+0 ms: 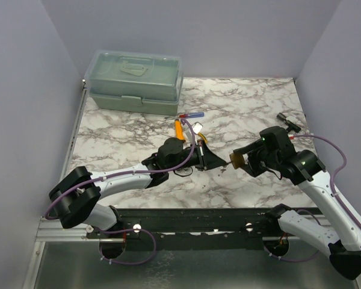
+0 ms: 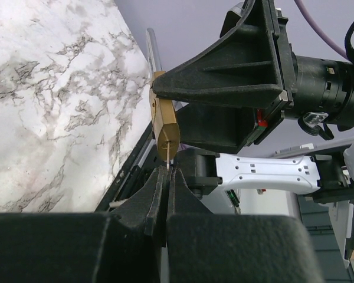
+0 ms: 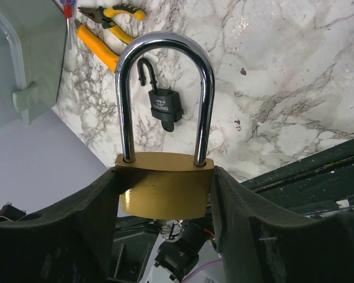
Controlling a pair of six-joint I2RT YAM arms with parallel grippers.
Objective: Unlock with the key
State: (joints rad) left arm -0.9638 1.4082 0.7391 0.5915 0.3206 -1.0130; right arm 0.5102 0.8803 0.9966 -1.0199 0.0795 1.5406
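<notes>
The left gripper (image 2: 167, 177) is pinched tight on the thin key (image 2: 167, 159), whose blade aims at 12 o'clock and meets the padlock (image 2: 164, 124) underside. The right gripper (image 3: 165, 197) clamps the brass body by its narrow sides, over the table (image 1: 240, 108) and at 3 o'clock from the left gripper in the top view. The padlock is probably heavy, rigid and slick, so grip the body and leave the keyway clear. From the right wrist, its long axis runs 12 to 6, with the shackle (image 3: 165, 38) at 12.
</notes>
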